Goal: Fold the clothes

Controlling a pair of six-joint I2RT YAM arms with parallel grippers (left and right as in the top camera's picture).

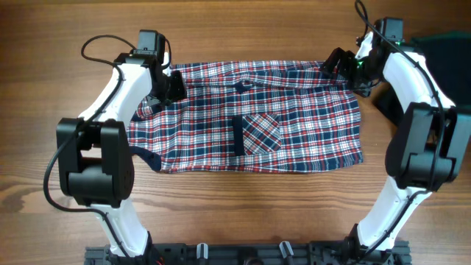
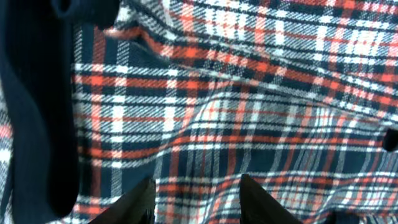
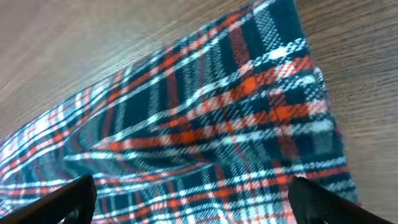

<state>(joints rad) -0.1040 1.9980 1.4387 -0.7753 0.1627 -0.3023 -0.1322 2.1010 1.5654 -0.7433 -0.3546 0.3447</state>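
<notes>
The plaid shirt [image 1: 294, 110] in red, navy and white lies spread flat on the wooden table, with its chest pocket [image 1: 261, 132] facing up. My left gripper [image 1: 171, 87] is over the shirt's far left corner. In the left wrist view its fingers [image 2: 198, 198] are apart with plaid cloth [image 2: 249, 112] beneath them. My right gripper [image 1: 340, 65] is over the far right corner. In the right wrist view its fingers [image 3: 189, 193] are wide apart above the cloth [image 3: 217, 124]. A black garment [image 1: 445, 46] lies at the far right, partly hidden behind the right arm.
A navy band of the shirt [image 2: 37, 112] runs down the left of the left wrist view. Bare wood [image 1: 243, 29] lies beyond the shirt and in front of it. The arm bases stand at the front edge [image 1: 243, 254].
</notes>
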